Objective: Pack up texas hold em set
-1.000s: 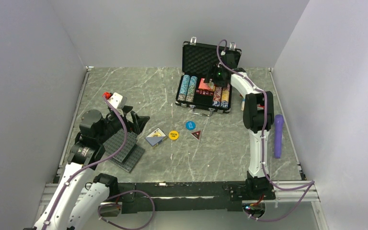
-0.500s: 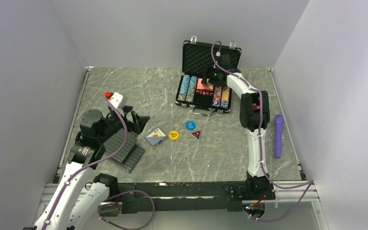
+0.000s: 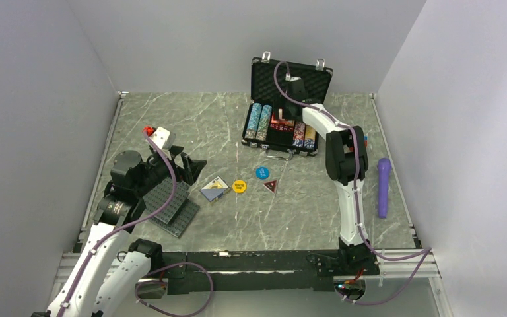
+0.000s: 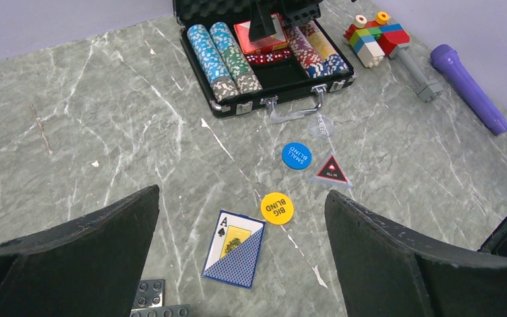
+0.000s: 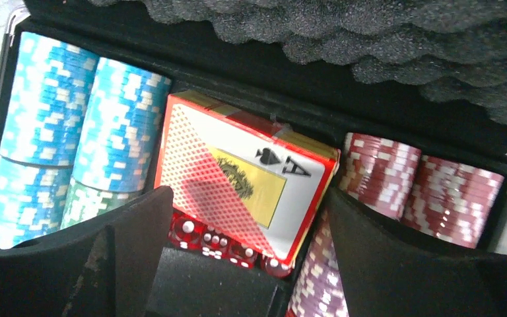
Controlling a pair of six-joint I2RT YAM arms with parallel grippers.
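Grey bench (image 3: 171, 132), black briefcase (image 3: 270, 79) open at upper centre of the overhead frame. The right end effector (image 5: 247, 195), jaws spread and empty, hangs over its red deck (image 5: 237, 172) and should rise straight up so the deck stays seated. The left end effector (image 4: 241, 195) gapes lower left, near the unpacked blue deck (image 4: 234, 249) and yellow button (image 4: 277, 208)

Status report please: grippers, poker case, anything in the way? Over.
Left gripper open, empty. Right gripper open over red deck in open case. Blue deck, buttons out on table. Nothing blocking.
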